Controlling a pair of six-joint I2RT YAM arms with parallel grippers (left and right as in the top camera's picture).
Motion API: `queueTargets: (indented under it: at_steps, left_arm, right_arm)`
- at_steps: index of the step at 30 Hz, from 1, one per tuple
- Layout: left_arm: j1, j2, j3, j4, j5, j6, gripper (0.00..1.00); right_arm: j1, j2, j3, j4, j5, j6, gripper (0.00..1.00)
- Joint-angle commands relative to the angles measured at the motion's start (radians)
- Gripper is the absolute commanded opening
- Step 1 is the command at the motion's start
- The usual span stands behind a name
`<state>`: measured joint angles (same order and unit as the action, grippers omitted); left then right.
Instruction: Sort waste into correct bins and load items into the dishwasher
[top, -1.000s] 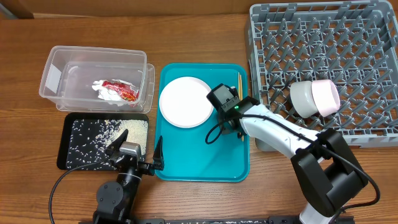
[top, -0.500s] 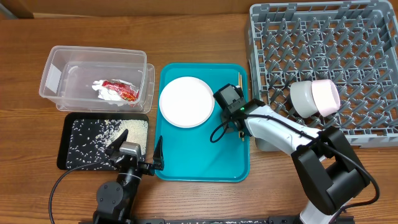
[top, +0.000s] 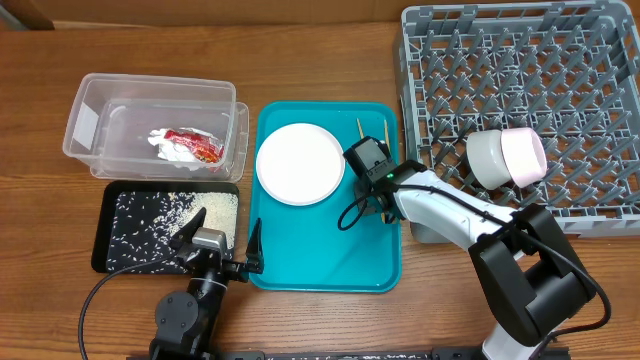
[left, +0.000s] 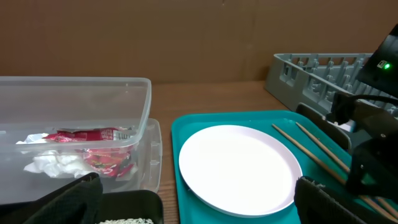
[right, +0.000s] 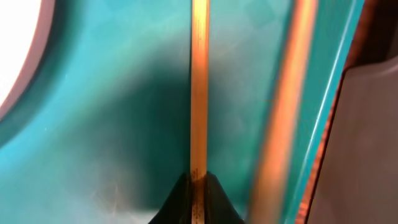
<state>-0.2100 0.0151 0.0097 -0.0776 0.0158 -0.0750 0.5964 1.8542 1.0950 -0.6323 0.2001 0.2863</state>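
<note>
Chopsticks (top: 386, 130): both on the teal tray (top: 330, 260), in the strip between the white plate (top: 299, 163) and the tray's right rim.

Right jaws: pressed together around the middle of the inner stick (right: 198, 93). Right wrist view shows the tips meeting on it at the bottom of the frame. The stick runs straight ahead of the jaws, long axis along the tray's length, away from the robot. Outer stick (right: 283, 124) lies just beside it, blurred, close to the rim, not gripped.

Left jaws: spread wide, holding nothing, parked at the tray's near left corner. That arm is the farther one from the sticks.

Dish rack (top: 520, 60) stands on the worktop to the right of the tray, so the carry is rightward.

Judgement: a grip near the middle leaves stick free on both sides of the jaws. Expect either tip to sag or swing on lifting.
</note>
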Motion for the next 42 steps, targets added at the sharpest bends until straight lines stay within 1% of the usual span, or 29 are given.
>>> queueTargets:
  at_steps: [1, 6, 9, 17, 19, 21, 22, 24, 27, 30, 33, 38, 42]
  left_arm:
    - [-0.003, -0.010, -0.005, 0.002, 0.008, -0.007, 1.00]
    - [-0.003, -0.010, -0.005, 0.002, 0.008, -0.007, 1.00]
    - [-0.003, -0.010, -0.005, 0.002, 0.008, -0.007, 1.00]
    - [-0.003, -0.010, -0.005, 0.002, 0.008, -0.007, 1.00]
    - [-0.003, -0.010, -0.005, 0.002, 0.008, -0.007, 1.00]
    - [-0.004, -0.010, -0.005, 0.002, 0.008, -0.007, 1.00]
    - [-0.003, -0.010, -0.005, 0.002, 0.008, -0.007, 1.00]
    - [-0.003, -0.010, -0.005, 0.002, 0.008, -0.007, 1.00]
    - [-0.003, -0.010, -0.005, 0.002, 0.008, -0.007, 1.00]
    - [-0.003, -0.010, -0.005, 0.002, 0.008, -0.007, 1.00]
    - [-0.003, -0.010, -0.005, 0.002, 0.008, -0.007, 1.00]
    - [-0.003, -0.010, -0.005, 0.002, 0.008, -0.007, 1.00]
    - [-0.003, -0.010, -0.005, 0.002, 0.008, -0.007, 1.00]
  right_arm:
    - [0.006, 0.002, 0.069, -0.085, -0.067, 0.002, 0.04]
    - [0.006, -0.048, 0.183, -0.215, -0.074, 0.002, 0.04]
    - [0.006, -0.102, 0.241, -0.260, -0.081, 0.002, 0.04]
    - [-0.013, -0.242, 0.274, -0.259, -0.053, 0.001, 0.04]
    - [-0.014, -0.243, 0.273, -0.248, -0.107, -0.019, 0.04]
    - [-0.003, -0.235, 0.265, -0.238, -0.203, -0.079, 0.04]
    - [0.002, -0.231, 0.263, -0.237, -0.201, -0.078, 0.04]
    - [0.006, -0.225, 0.263, -0.235, -0.165, -0.074, 0.04]
    - [-0.003, -0.228, 0.266, -0.236, -0.012, -0.018, 0.04]
    - [-0.047, -0.234, 0.278, -0.234, 0.115, 0.005, 0.04]
    - [-0.129, -0.235, 0.279, -0.227, 0.170, -0.009, 0.04]
    - [-0.259, -0.193, 0.278, -0.218, 0.079, -0.131, 0.04]
    - [-0.297, -0.128, 0.278, -0.243, 0.030, -0.143, 0.04]
